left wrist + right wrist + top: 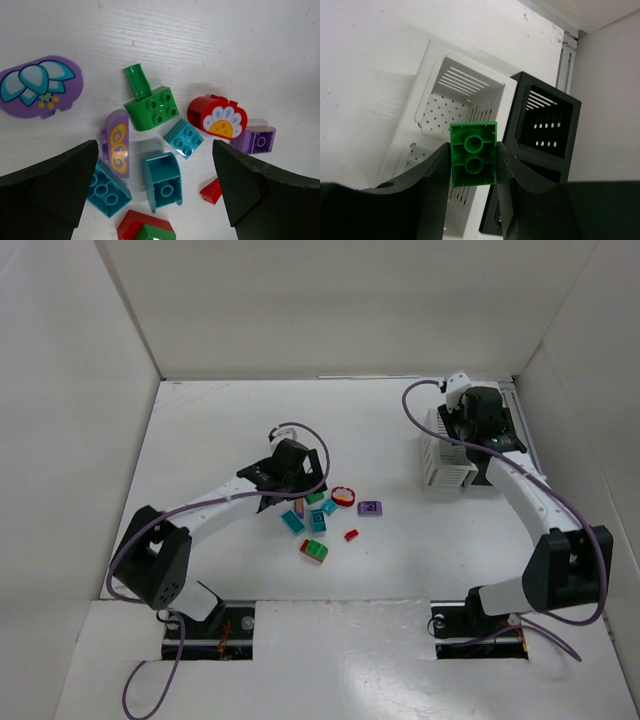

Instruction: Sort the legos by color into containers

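Observation:
My right gripper [474, 162] is shut on a green lego [473, 153], its hollow underside facing the camera, held above the white container [451, 102] and beside the black container [542, 125]. In the top view the right gripper [478, 418] hovers over the white container [443, 462]; the black one is mostly hidden under it. My left gripper [155, 192] is open above the lego pile [322, 515], straddling an overturned teal lego [162, 181]. Around it lie a green lego [150, 106], teal legos [184, 138] [106, 191], a red rounded lego [218, 116], purple legos [255, 139] and a small red piece [212, 191].
A purple flower-printed piece [37, 86] lies apart at the left of the pile. A purple butterfly-printed piece [118, 142] leans beside the teal bricks. A red and green stacked piece [314, 551] lies nearest the arm bases. White walls enclose the table [220, 440].

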